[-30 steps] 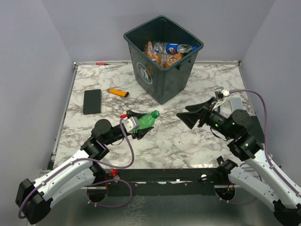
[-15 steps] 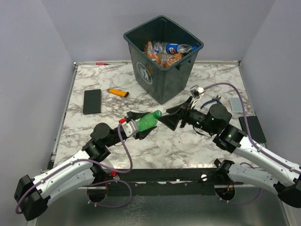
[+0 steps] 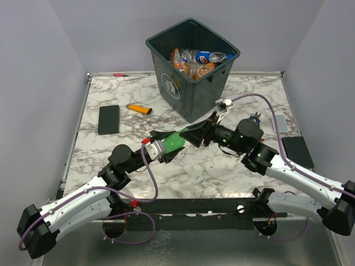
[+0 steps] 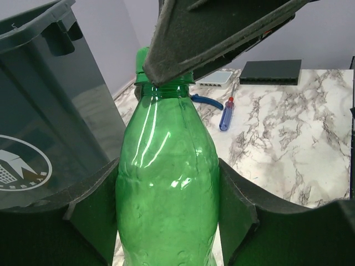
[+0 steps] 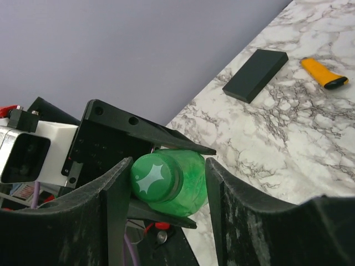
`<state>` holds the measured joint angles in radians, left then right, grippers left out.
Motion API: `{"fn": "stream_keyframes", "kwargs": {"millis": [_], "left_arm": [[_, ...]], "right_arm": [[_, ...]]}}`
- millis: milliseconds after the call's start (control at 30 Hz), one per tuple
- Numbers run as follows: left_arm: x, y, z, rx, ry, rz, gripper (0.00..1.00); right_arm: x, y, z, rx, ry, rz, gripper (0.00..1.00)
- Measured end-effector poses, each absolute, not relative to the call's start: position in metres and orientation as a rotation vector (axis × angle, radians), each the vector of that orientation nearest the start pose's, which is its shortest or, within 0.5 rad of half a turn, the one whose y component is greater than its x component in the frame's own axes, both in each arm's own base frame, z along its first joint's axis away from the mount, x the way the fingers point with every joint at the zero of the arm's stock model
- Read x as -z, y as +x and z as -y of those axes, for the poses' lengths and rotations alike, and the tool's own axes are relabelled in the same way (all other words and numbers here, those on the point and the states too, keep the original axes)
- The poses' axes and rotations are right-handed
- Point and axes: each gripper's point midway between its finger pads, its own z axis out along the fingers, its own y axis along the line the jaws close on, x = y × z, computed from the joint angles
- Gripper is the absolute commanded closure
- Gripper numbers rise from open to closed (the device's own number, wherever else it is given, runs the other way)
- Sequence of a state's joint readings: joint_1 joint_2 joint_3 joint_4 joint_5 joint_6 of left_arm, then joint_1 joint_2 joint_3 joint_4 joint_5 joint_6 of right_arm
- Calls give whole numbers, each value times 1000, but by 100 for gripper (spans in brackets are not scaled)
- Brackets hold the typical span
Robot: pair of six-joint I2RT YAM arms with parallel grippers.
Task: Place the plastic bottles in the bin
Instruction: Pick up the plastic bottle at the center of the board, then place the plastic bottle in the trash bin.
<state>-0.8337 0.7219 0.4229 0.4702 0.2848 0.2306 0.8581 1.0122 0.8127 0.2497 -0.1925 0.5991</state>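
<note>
Green plastic bottle is clamped across its body by the left gripper, one pad against each side. The bottle is held clear of the marble table, with its cap end pointing forward out of the jaws. The right gripper meets it head-on from the opposite side, its fingers standing apart on either side of the green cap. One finger lies against the cap; the pair has not yet closed on the bottle. The bin stands on the table just beyond both grippers, close beside the left gripper's outer finger in the left wrist view. More plastic bottles lie heaped inside it. Well off to the left gripper's left lie a flat black pad and an orange utility knife, side by side but not touching
</note>
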Motion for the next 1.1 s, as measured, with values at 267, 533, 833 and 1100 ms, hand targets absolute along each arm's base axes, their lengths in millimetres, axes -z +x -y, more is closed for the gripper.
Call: {"fn": "stream_keyframes", "kwargs": {"millis": [267,533,833,1100], "left_arm": [[-273,187,265,688,929,-1105,86],[-270,190,264,681,909,-1131,56],[-273,188,263,684,896,-1129,39],[-278,189,261,679,875,-1122,1]], "right_arm": [[-321,204,-330,-1307,-388,-1641,52],[-321,201,-334,-1310,-413,-1630,99],[-323,197,-329,-1305,-411,-1631,99],[-325,196,-320,-1283,-387,-1643,99]]}}
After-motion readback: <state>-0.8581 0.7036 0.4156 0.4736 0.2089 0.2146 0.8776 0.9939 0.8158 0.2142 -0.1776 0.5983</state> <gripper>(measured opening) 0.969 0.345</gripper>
